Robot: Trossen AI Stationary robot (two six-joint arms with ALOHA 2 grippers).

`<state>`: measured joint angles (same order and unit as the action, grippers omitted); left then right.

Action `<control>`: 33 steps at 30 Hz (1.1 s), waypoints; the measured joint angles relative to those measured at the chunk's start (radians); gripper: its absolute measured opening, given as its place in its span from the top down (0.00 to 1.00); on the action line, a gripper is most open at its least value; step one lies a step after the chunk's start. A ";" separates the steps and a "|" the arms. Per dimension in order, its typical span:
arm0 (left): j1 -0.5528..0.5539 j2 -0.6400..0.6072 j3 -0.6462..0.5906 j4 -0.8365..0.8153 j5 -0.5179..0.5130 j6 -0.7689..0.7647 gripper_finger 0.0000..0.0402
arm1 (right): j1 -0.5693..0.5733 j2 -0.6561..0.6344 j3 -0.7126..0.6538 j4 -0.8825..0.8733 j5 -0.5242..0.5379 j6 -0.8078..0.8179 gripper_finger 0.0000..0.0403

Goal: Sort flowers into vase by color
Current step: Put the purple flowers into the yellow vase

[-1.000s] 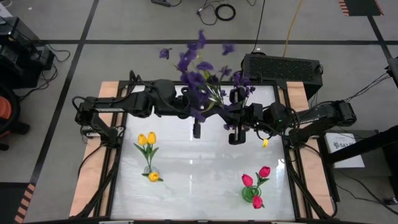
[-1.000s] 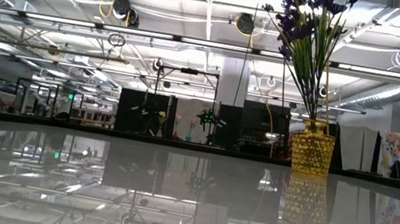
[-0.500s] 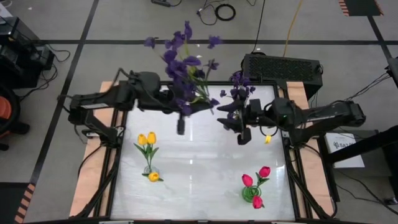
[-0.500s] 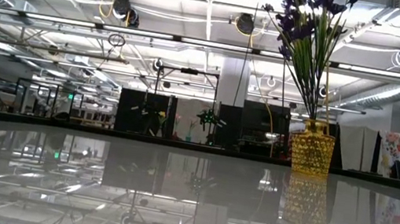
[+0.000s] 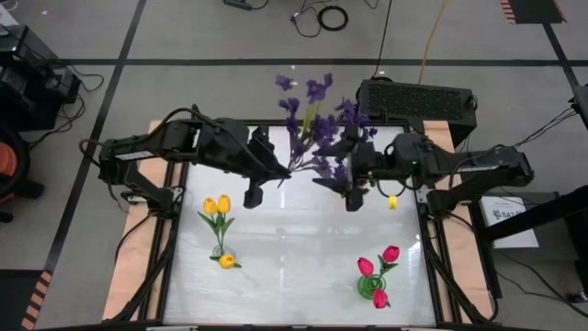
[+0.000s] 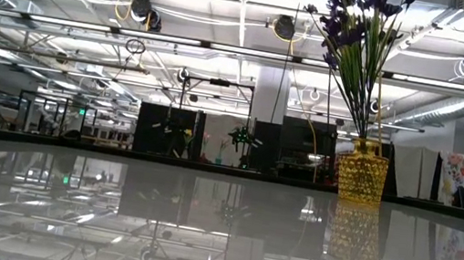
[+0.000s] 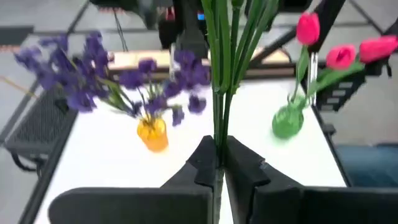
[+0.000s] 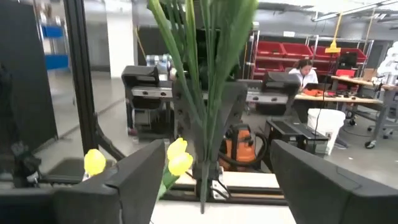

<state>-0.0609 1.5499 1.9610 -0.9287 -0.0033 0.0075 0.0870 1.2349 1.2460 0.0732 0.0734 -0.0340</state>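
A purple sprig [image 5: 310,115] stands upright in the air over the table's far middle, its green stems [image 7: 219,81] in my shut left gripper [image 5: 276,173]. My right gripper [image 5: 344,181] faces it from the right and is open. Its fingers [image 8: 134,180] stand wide on either side of the stems [image 8: 202,87] without touching them. More purple sprigs stand with their stems in a yellow vase [image 6: 362,173]. Yellow tulips [image 5: 218,207] stand in a clear vase. Pink-red tulips [image 5: 378,262] stand in a green vase [image 7: 286,121]. My left gripper pinches the sprig's bundled green stems [image 7: 217,140] between its two fingers, which slant down from the table's left and lie across the stems. The sprig rises upright above the fingers, lifted clear of the table.
The yellow vase [image 5: 392,203] stands just right of my right gripper, at the far right. The clear vase [image 5: 224,259] is near left and the green vase [image 5: 370,287] near right. A black box [image 5: 415,99] sits beyond the far edge. The table's middle is bare.
My right gripper has opened, staying near the far middle. My left gripper has drawn a little toward the table's left edge with the sprig, whose blossoms swung left and then came back toward the right.
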 joint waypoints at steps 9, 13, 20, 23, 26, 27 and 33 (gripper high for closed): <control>-0.040 0.001 -0.022 -0.099 -0.037 -0.002 0.96 | -0.002 0.102 0.072 0.007 0.000 -0.056 0.23; -0.047 0.005 -0.022 -0.114 -0.059 -0.001 0.96 | -0.003 0.124 0.073 0.054 -0.056 -0.058 0.23; -0.047 0.012 -0.022 -0.114 -0.062 0.005 0.96 | -0.003 0.150 0.073 0.081 -0.082 -0.058 0.22; -0.047 0.018 -0.022 -0.120 -0.062 0.027 0.96 | -0.003 0.154 0.072 0.073 -0.083 -0.057 0.19; -0.047 0.020 -0.022 -0.120 -0.061 0.027 0.96 | -0.003 0.152 0.072 0.095 -0.076 -0.058 0.16; -0.047 0.021 -0.022 -0.121 -0.061 0.027 0.96 | -0.005 0.152 0.072 0.106 -0.076 -0.060 0.15; -0.047 0.033 -0.022 -0.143 -0.060 0.029 0.96 | -0.007 0.153 0.072 0.135 -0.079 -0.081 0.16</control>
<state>-0.1074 1.5825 1.9388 -1.0720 -0.0635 0.0360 0.0795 1.3883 1.3182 0.2082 -0.0056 -0.1150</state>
